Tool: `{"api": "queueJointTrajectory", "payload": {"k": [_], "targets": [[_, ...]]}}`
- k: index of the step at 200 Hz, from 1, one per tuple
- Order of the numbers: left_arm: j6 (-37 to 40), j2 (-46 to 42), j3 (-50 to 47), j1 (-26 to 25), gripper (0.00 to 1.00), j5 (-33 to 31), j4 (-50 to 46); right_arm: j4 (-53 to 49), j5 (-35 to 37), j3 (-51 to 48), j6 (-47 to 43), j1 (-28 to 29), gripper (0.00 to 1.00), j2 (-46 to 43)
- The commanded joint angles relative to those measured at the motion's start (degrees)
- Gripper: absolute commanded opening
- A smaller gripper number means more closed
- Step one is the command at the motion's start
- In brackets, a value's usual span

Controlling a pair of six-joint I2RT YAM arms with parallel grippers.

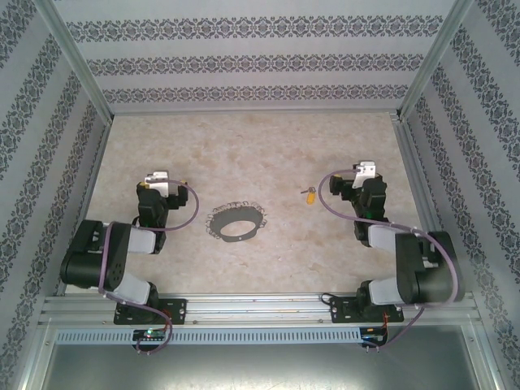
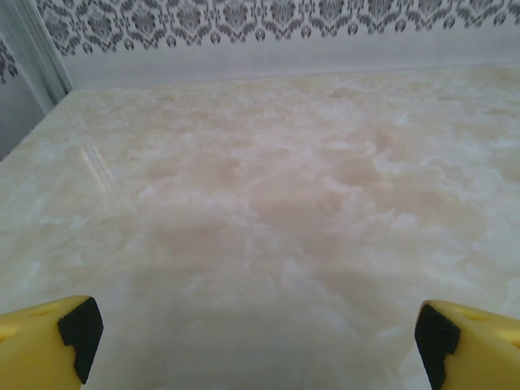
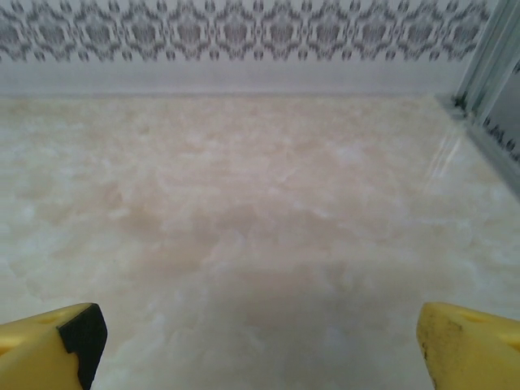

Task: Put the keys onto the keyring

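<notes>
Black arms crouch folded, jaws wide, flanking the keyring.

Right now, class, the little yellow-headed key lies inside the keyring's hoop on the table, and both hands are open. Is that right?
One thing is wrong: the key lies outside the keyring, apart from it to its right on the table, as the top external view shows. The left hand and right hand are indeed open.

light: bright, even, diffuse | shadows: faint, soft patches on counter | glare: pale streaks near counter's side edges in wrist views | focus: fingers slightly blurred
</notes>
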Motion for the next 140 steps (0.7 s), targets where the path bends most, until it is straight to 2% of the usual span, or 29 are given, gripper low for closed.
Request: {"api": "queueJointTrajectory", "payload": {"k": [1, 26, 43, 63, 88, 109, 128, 140], "targets": [[0.4, -5.1, 2.3, -0.9, 1.00, -0.8, -7.6, -4.3, 3.7, 1.2, 2.0, -0.2, 0.98, -5.6], [-1.4, -12.2, 3.6, -1.4, 1.00, -3.1, -14.7, -13.2, 4.0, 4.3, 6.7, -1.1, 0.98, -13.9], [-7.3, -16.4, 4.8, -1.6, 1.00, -3.1, -18.5, -20.8, 3.8, 6.9, 20.9, -3.6, 0.98, -17.8], [-13.2, -19.3, 5.5, -3.6, 1.00, -1.8, -19.5, -22.4, -9.7, 8.5, 29.0, -7.8, 0.98, -18.1], [-18.1, -20.4, 5.8, -7.3, 1.00, 1.3, -18.1, -23.0, -21.9, 9.4, 30.5, -7.7, 0.97, -16.5], [-20.5, -19.9, 7.2, -11.4, 1.00, 3.7, -19.2, -24.4, -29.4, 9.1, 32.3, -5.9, 0.87, -15.4], [-21.7, -19.6, 9.5, -15.8, 1.00, 4.9, -23.3, -29.4, -31.4, 9.1, 31.7, -1.3, 0.79, -15.3], [-22.2, -19.6, 10.9, -18.8, 1.00, 5.4, -27.3, -33.8, -29.9, 9.0, 30.4, 3.0, 0.77, -16.2]]}}
